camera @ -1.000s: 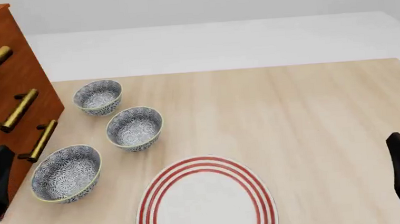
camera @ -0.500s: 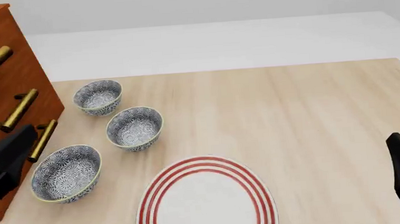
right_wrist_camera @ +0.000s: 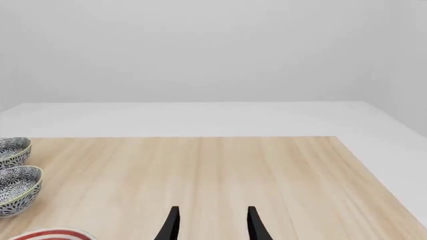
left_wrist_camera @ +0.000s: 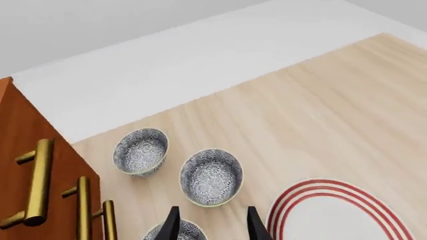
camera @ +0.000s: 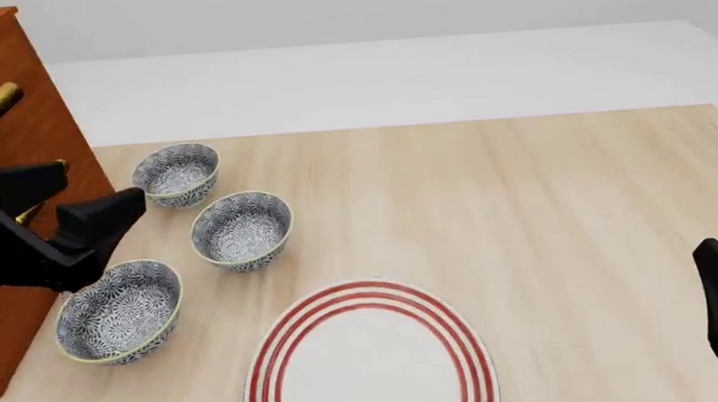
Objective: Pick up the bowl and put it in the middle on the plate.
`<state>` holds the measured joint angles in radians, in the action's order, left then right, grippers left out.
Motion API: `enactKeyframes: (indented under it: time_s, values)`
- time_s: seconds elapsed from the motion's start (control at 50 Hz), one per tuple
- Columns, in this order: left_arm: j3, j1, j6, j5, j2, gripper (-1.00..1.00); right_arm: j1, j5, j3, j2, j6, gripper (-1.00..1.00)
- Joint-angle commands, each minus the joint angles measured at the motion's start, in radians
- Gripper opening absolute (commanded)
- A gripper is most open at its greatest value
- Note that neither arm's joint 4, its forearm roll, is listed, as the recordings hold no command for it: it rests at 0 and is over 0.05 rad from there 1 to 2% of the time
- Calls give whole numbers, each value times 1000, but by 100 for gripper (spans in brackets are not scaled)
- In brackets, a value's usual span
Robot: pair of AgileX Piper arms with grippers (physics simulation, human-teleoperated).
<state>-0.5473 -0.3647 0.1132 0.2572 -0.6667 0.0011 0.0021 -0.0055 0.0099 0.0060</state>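
Left claw [camera: 101, 214], risen from the worktop [camera: 562, 206] edge within the last second, now hangs above the nearest bowl [camera: 119, 311] beside the plate [camera: 367, 362], jaws spread wide and empty (approach begun); right claw [right_wrist_camera: 211, 222] parked, likewise wide.

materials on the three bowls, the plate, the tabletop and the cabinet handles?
Bowls: look like glazed ceramic, with a dense blue-grey floral print and a thin pale rim.
Plate: smooth white, red rings, probably glazed ceramic too.
Tabletop: light wood, matte, visible grain lines.
Cabinet handles: brass-like metal bars with a soft sheen, on a reddish wood cabinet.
It is a render, so only the look can be judged.
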Motion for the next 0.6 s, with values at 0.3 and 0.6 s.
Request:
enactKeyframes:
  time_s: [0.3,0.6]
  values:
    - [-106,-113,62,-33,-345,100,1,3,-1,-7,-5,100]
    - [-148,-150,107,7,-450,100,0,4,0,-1,4,100]
